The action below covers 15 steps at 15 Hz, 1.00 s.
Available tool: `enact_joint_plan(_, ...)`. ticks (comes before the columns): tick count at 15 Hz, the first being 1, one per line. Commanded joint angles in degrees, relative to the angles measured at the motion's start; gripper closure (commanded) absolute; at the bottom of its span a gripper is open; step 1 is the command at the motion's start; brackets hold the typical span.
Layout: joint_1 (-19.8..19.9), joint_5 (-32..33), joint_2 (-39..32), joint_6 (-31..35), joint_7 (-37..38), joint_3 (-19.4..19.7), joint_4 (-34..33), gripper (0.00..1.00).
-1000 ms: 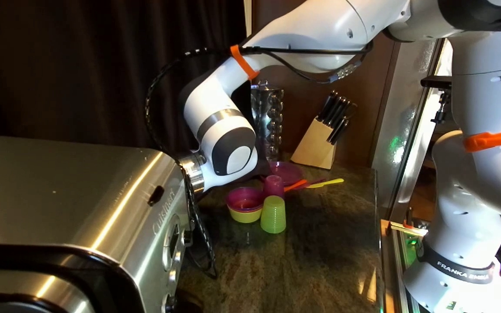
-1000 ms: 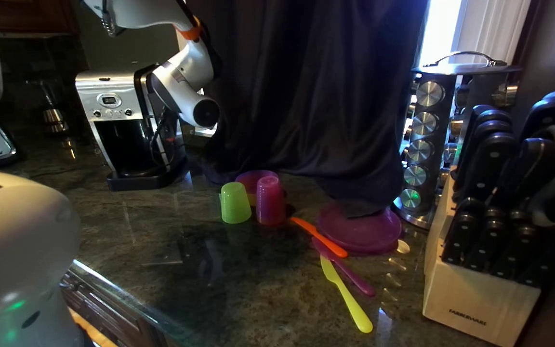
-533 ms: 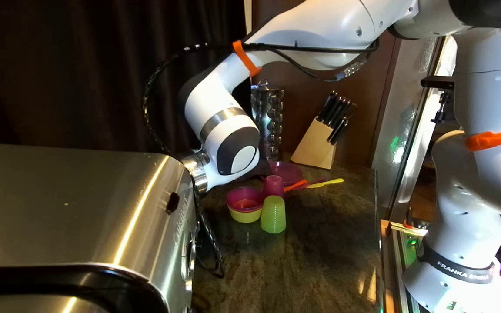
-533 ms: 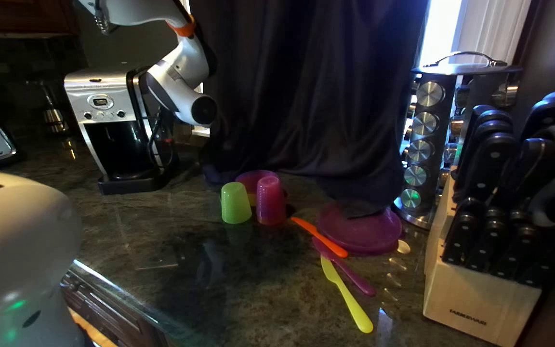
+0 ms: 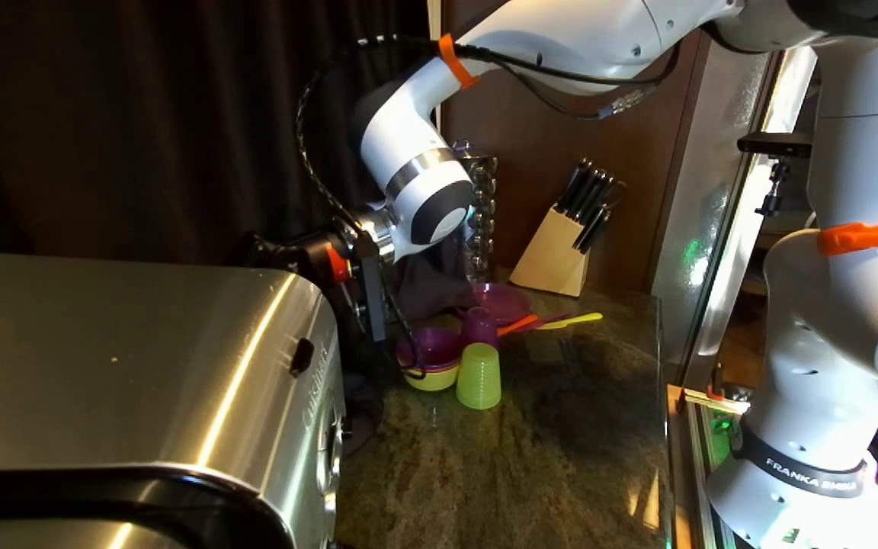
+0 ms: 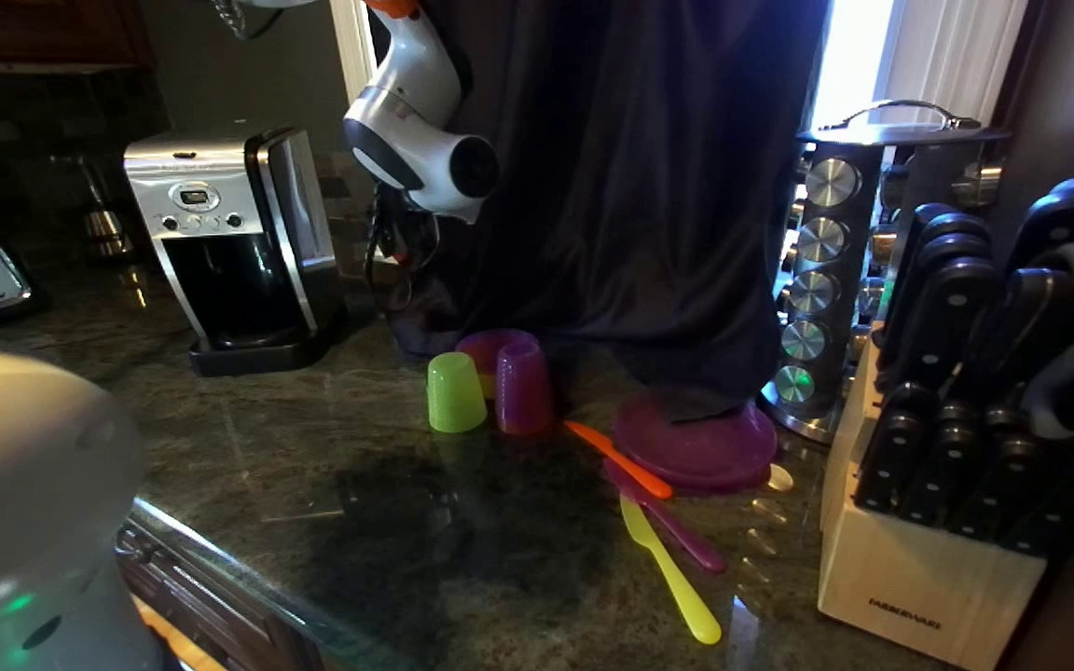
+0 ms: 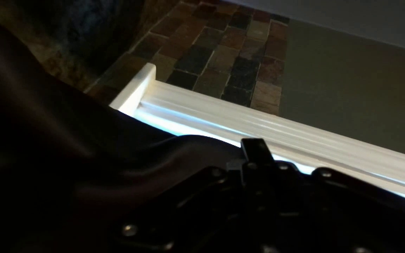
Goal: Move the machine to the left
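The machine is a brushed silver coffee maker with a rounded top and black base. It fills the lower left of an exterior view (image 5: 126,343) and stands upright on the counter in an exterior view (image 6: 206,191), its buttoned panel facing out. My gripper (image 7: 246,158) is shut and empty in the wrist view, its dark fingers together. In both exterior views the gripper is raised beside the machine, near the curtain, apart from it in an exterior view. The fingertips are hard to make out there. The machine does not show in the wrist view.
A green cup (image 6: 456,391), a purple cup (image 6: 523,387), bowls (image 5: 431,377), a purple plate (image 6: 695,443) and plastic knives (image 6: 672,568) lie on the counter. A knife block (image 5: 553,252) and spice rack (image 6: 817,280) stand farther off. A dark curtain (image 6: 593,186) hangs behind.
The machine slid left in an exterior view between the two earlier moments, then stayed still. Since then my arm has risen and moved away from the machine, uncovering its side.
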<state>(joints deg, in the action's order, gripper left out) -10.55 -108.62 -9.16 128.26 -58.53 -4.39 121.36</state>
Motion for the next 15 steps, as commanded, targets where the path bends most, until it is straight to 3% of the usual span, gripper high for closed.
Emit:
enact_joint_plan(1, 3.2, 14.6, 5.0, -8.9, 12.2, 1.0, 4.7, 1.0)
enact_joint_plan(6, 6.8, 24.3, 5.6, -27.3, 22.3, 2.4, 4.4, 1.0)
enact_joint_plan(7, 6.1, 21.3, 4.7, -23.0, 18.2, 1.7, 3.3, 0.99)
enact_joint_plan(11, 7.1, 22.5, 3.8, -29.9, 23.0, 2.1, 3.4, 1.0)
enact_joint_plan(15, 6.4, 27.5, 2.5, -34.9, 26.9, 1.3, 3.9, 1.0)
